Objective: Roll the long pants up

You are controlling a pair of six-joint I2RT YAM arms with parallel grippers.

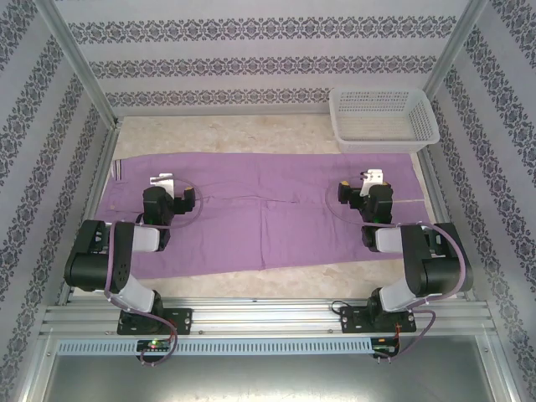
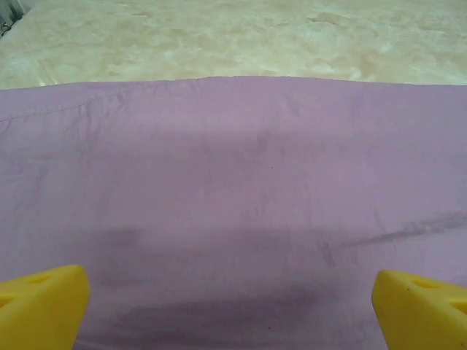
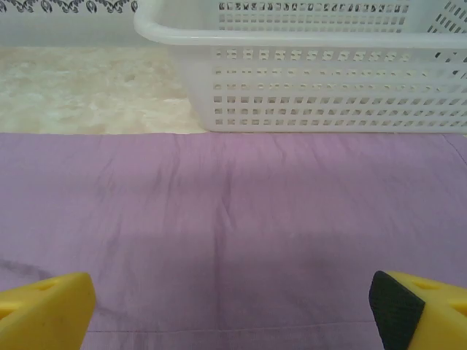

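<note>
Progress was judged to be nil from the top external view: the long pants were laid flat and full length across the desk, with the striped waistband at the left end and no turn of a roll formed at either end. One pair of pants, one white basket at the far right corner and two arms were counted. The left arm was posed over the left part of the cloth, the right arm over the right part.

In the left wrist view, the pants were shown smooth, their far edge lying on bare desk. The left jaws were spread wide, the two yellow fingertips at opposite sides of the picture, and nothing was gripped.

In the right wrist view, the pants were seen flat, their far edge just beside the foot of the basket. The right jaws were likewise spread wide, and nothing was held between the fingertips. All of the rolling was judged to be left: an end to be taken, turned over and rolled along.
</note>
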